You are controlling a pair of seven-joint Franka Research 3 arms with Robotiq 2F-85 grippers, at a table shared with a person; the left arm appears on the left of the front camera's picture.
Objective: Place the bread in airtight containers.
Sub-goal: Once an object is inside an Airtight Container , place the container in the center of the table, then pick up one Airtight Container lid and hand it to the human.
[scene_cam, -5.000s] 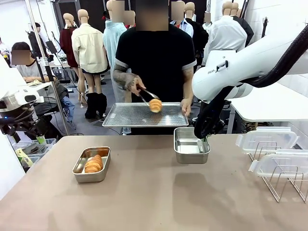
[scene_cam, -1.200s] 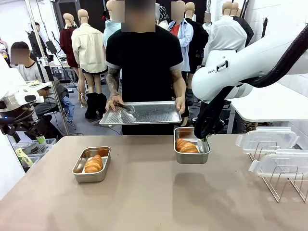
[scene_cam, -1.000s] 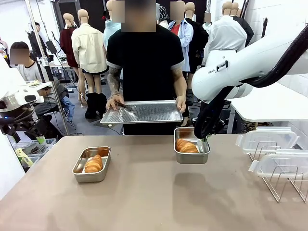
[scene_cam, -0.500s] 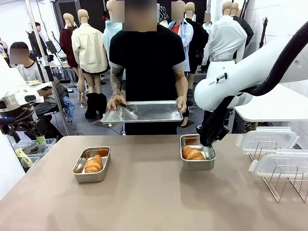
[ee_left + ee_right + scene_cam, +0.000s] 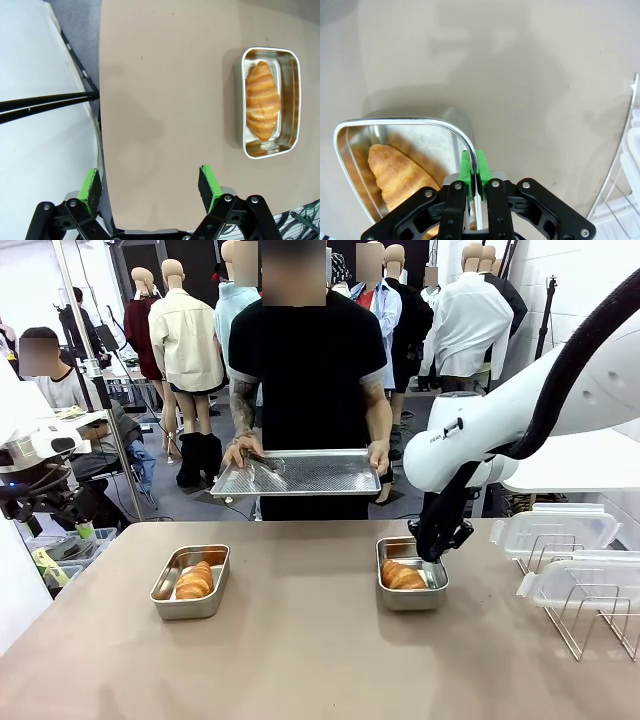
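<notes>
Two steel airtight containers stand on the brown table, each with one golden bread roll in it. The left container (image 5: pixel 190 582) holds a roll (image 5: pixel 195 579); the left wrist view shows this container (image 5: pixel 295 100) and roll (image 5: pixel 262 100) far ahead of my left gripper (image 5: pixel 150 182), which hangs open over the table's edge. My right gripper (image 5: pixel 432 548) is shut on the far right rim of the right container (image 5: pixel 411 590), whose roll (image 5: pixel 402 576) lies inside. In the right wrist view the green pads (image 5: pixel 474 167) pinch that rim (image 5: pixel 395 121) beside the roll (image 5: pixel 400 172).
A person stands at the far side and holds a flat steel tray (image 5: pixel 300 473) with tongs (image 5: pixel 262 460) lying on it. Clear plastic lids (image 5: pixel 555 530) rest on a wire rack (image 5: pixel 590 625) at the right edge of the table.
My right gripper, still shut on the rim, has moved the right container with its roll to the right and nearer to me. The left arm has stayed put.
</notes>
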